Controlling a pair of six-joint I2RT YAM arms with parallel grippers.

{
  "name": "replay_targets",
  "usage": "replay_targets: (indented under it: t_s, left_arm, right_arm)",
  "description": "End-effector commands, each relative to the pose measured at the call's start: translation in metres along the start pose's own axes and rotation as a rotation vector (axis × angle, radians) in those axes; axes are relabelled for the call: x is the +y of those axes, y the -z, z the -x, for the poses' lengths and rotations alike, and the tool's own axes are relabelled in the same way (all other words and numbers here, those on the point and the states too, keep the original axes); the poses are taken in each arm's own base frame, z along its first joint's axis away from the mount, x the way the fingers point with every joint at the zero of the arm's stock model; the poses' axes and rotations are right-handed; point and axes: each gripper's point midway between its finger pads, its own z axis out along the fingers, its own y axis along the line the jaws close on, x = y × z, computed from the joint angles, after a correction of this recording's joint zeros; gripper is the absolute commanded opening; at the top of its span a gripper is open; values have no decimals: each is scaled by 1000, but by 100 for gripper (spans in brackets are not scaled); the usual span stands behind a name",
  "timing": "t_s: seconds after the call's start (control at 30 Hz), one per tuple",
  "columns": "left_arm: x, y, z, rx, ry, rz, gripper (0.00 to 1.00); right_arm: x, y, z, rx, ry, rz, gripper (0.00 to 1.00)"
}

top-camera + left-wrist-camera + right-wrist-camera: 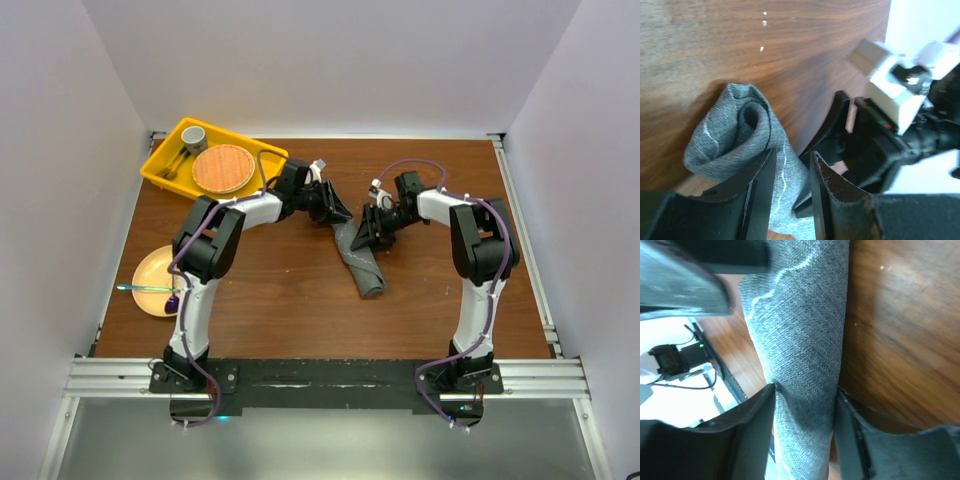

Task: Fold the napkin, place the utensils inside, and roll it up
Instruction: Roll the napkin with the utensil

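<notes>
- Right wrist view: the right gripper [805,390] is holding the napkin [800,330]. Its fingers [740,430] press on each side of the roll at the bottom of the frame.
- Left wrist view: the left gripper [791,160] has grey cloth filling the thin gap between its fingers [757,195]. I cannot tell if it is squeezing the cloth or just resting on it.
- This view shows the end of the roll. It curls like a snail shell at the middle left, with a pale stitched line on the cloth.
- Top view: the napkin is rolled into a long tube. It lies on the brown table [300,300] in the middle of the frame, between both grippers.
- Only the top view shows the dishes. A yellow tray [163,150] at the upper left holds a grey cup [194,138] and a round tan disc [223,168].
- A yellow plate [150,268] at the left edge has a blue-green stick [140,289] lying across it.
</notes>
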Motion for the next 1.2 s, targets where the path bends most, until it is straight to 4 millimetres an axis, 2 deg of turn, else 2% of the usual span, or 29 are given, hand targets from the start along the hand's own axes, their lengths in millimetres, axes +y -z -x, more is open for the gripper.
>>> replay_targets:
  t_s: [0.0,0.13,0.2,0.37,0.4,0.47,0.6,0.7,0.77,0.83,0.97,1.17]
  left_arm:
    - [-7,-8,9,-7,-48,-14,38]
    - [-2,-12,8,2,-44,-8,38]
    - [0,-15,9,5,-44,-4,38]
    - [1,-18,10,15,-42,-3,38]
    - [1,-20,10,19,-43,-4,38]
    - [-1,-21,12,18,-50,-5,38]
    - [-5,-23,13,18,-59,-10,38]
    - [-14,-22,15,9,-74,-21,38]
    - [-17,-21,12,25,-65,-15,39]
    - [-28,-17,15,18,-67,-33,40]
    - [-58,-1,24,-18,-99,-74,41]
    - [-88,20,27,-47,-127,-117,42]
  right_arm:
    - [-6,31,13,-36,76,-192,58]
    - [-7,54,2,9,101,-336,60]
    - [0,64,-3,5,131,-364,61]
    - [17,60,-30,39,186,-414,62]
    - [16,59,-37,48,188,-427,63]
    - [14,59,-38,24,207,-480,63]
    - [-4,53,-48,25,186,-531,63]
    - [-22,53,-52,31,173,-599,62]
    - [-30,52,-52,23,159,-628,62]
    - [-33,52,-52,20,151,-636,61]
    - [-25,52,-52,10,153,-612,61]
    - [3,63,-46,-21,174,-552,61]
